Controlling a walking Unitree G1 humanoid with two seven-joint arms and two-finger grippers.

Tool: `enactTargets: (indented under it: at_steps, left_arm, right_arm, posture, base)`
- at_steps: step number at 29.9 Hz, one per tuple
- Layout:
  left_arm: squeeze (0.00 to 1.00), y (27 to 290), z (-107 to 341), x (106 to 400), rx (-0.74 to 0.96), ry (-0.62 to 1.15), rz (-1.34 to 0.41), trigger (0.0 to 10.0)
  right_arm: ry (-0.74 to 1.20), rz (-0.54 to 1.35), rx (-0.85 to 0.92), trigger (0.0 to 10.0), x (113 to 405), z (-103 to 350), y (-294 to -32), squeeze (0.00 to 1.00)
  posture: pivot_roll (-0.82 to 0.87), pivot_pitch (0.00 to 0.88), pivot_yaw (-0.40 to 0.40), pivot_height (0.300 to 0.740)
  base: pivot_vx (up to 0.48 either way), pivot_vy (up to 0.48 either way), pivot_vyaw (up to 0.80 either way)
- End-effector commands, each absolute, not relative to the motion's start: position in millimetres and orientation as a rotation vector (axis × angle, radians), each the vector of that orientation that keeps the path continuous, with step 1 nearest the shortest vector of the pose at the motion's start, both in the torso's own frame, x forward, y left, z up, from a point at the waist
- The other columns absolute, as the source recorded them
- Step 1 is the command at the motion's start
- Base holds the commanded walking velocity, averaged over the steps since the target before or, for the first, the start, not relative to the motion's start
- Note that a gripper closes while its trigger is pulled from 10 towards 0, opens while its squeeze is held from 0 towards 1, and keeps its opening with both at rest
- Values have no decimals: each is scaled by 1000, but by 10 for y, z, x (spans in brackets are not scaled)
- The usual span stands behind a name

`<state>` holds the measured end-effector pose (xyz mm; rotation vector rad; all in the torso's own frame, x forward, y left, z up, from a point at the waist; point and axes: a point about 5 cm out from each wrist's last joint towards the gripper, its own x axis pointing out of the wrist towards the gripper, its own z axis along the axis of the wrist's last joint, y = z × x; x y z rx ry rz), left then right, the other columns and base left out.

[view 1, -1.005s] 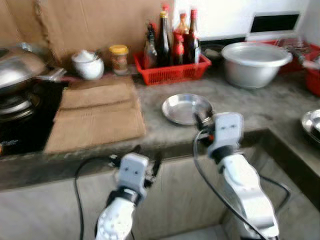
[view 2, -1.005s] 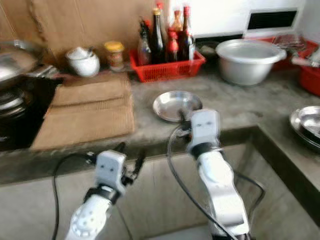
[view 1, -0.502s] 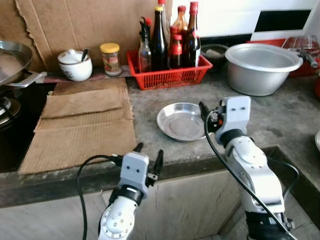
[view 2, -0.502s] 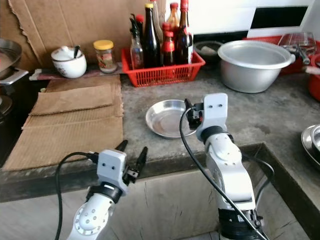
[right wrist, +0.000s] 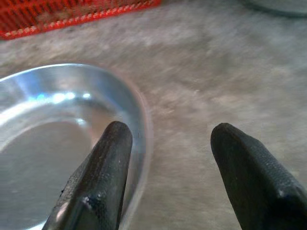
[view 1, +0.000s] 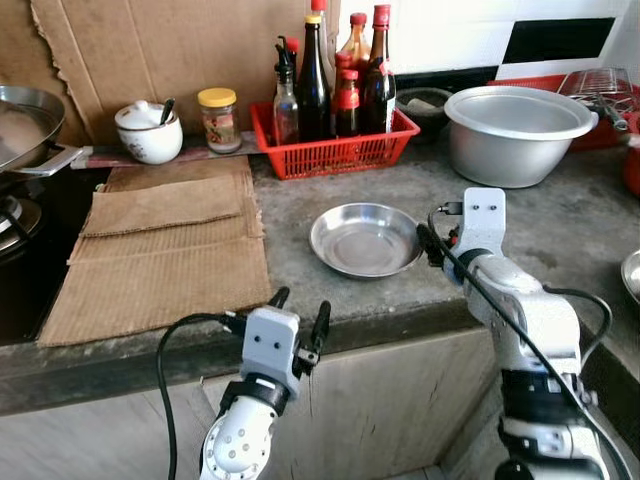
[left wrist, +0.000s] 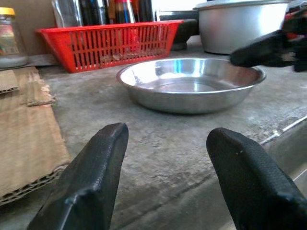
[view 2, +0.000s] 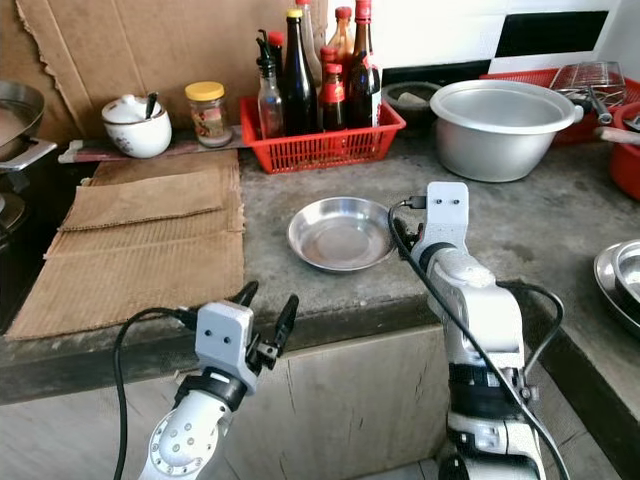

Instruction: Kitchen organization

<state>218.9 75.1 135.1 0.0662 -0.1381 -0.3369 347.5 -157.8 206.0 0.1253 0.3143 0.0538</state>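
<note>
Here, the right pincer, fingers apart, straddles the right rim of the shallow round steel dish on the grey tabletop.

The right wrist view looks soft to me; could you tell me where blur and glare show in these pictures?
Right wrist view: the steel dish and counter are smeared, with glare on the dish's rim. Left wrist view: mostly sharp, though the right gripper is blurred. Eye views: crisp, even light.
</note>
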Motion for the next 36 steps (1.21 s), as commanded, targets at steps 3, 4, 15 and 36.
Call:
enactTargets:
  at_steps: [3,4,15,36]
  left_arm:
    - [0,647,1367,2132,61,-150,-379,10000]
    - [0,631,1366,2128,56,-150,-385,10000]
    - [0,623,1362,2142,61,-158,-376,10000]
    - [0,632,1351,2151,74,-157,-355,10000]
  right_arm:
    - [370,96,151,10000,3560,2146,-1552,0]
    - [373,102,149,10000,3584,2168,-1551,0]
    - [499,196,82,10000,3662,2112,-1443,0]
    - [631,160,131,0,3686,1979,-1455,0]
  posture:
    - [22,43,-40,740]
    - [22,40,-41,740]
    - [25,17,-49,740]
    - [31,23,-59,740]
  base:
    - [0,0,0]
    - [0,0,0]
    - [0,0,0]
    - [0,0,0]
